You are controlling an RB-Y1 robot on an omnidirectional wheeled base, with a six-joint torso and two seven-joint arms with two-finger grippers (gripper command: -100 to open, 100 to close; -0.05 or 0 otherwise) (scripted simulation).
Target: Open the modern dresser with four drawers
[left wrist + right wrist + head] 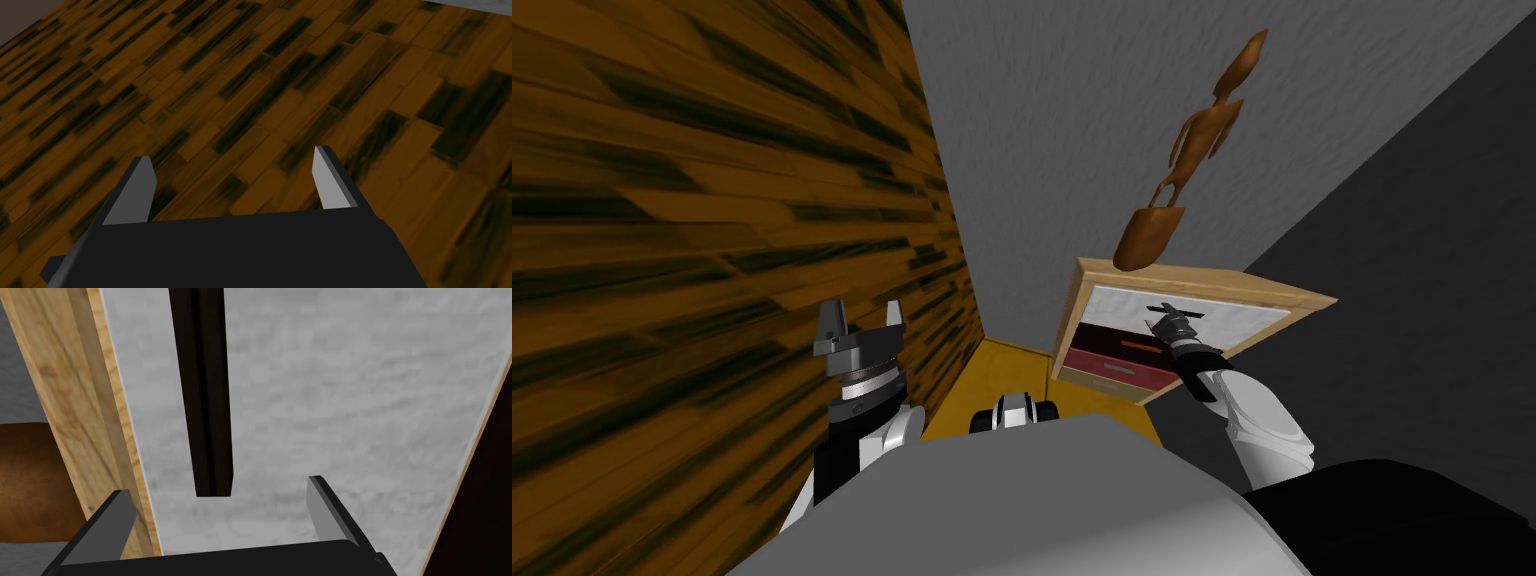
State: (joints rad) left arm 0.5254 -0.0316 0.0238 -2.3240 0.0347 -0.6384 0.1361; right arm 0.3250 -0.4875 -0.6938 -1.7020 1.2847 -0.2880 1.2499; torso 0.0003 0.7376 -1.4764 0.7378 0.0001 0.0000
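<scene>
Both grippers stood open. R gripper at top drawer of dresser, front-right by grey wall; end of dark bar handle between fingers, unclamped. Bar looked stiff, thin; drawer prob light: grab mid-bar. L gripper idle above floor.

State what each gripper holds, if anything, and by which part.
Nothing is held. The right gripper is open at the black drawer handle, fingers clear of it; the left gripper is open over the wooden floor.

Dresser right, floor left.
A figure is set on the dresser; the top drawer's handle is found just before the right claw, the left claw above the floor.
</scene>
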